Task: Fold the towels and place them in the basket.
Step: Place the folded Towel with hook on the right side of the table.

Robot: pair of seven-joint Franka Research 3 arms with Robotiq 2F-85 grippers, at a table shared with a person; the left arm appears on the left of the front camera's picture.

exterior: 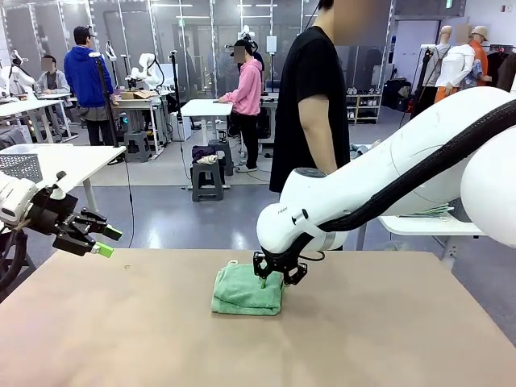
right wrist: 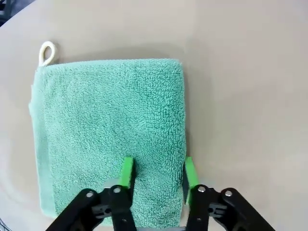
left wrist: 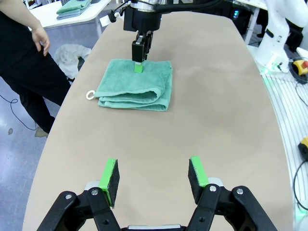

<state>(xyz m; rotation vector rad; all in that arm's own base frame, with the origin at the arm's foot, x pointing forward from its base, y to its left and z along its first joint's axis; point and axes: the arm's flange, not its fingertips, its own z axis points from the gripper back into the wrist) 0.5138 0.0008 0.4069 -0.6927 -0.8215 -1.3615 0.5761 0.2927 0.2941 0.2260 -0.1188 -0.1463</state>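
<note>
The tan desk (exterior: pixel 387 339) has a plain top with rounded corners. One folded green towel (exterior: pixel 246 292) lies flat on it (a small white loop (exterior: pixel 232 263) at its far left corner), midway between the side edges, nearer the far edge.

Left gripper (left wrist: pixel 153 180): above bare table, green pads well apart, nothing between them.
Table (left wrist: pixel 216 120): tan top, rounded edge.
Mint green towel (left wrist: pixel 137 84): folded flat, right of the left gripper, well apart from it; white loop (left wrist: pixel 90 95) at its far left corner.
Right gripper (left wrist: pixel 139 65): pointing down, fingertips on the towel's right edge; jaws partly open.
Person (left wrist: pixel 29 67): at the table's far side, in black, hand (left wrist: pixel 41 38) hanging free.
Stacked cloths (left wrist: pixel 72 7): green, on a white side table (left wrist: pixel 48 17) beyond the person.
</note>
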